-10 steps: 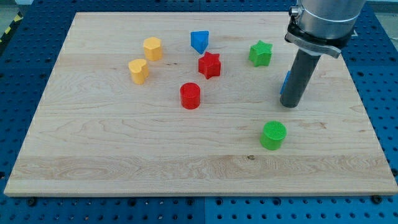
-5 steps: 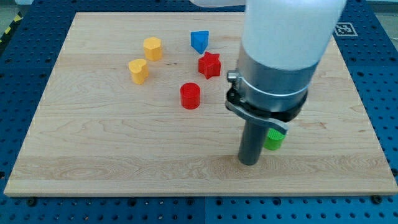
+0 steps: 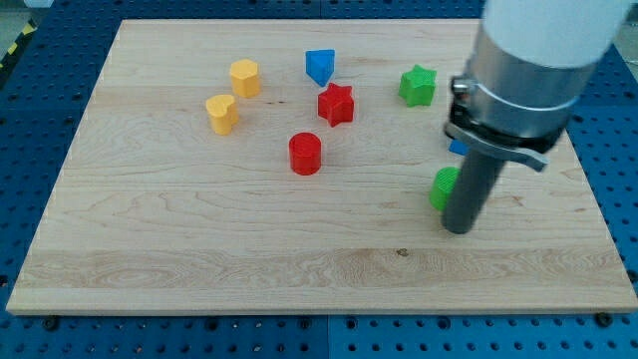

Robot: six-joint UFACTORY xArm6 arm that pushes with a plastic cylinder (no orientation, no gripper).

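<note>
My tip [image 3: 458, 228] rests on the board at the view's lower right. It touches the green cylinder [image 3: 442, 186], which lies just above and left of it and is partly hidden by the rod. A blue block [image 3: 457, 147] peeks out behind the rod; its shape is hidden. The green star [image 3: 418, 86] sits further up. To the left are the red cylinder [image 3: 305, 154], the red star [image 3: 336, 105] and the blue triangular block [image 3: 319, 66]. Two yellow blocks sit at the upper left: a rounded one [image 3: 244, 77] and a heart-like one [image 3: 221, 114].
The wooden board [image 3: 199, 249] lies on a blue perforated table [image 3: 618, 120]. The arm's wide grey body [image 3: 533, 60] covers the board's upper right part.
My tip has moved right and slightly up, from the green cylinder's lower left to its lower right. The green cylinder has shifted up towards the blue block.
</note>
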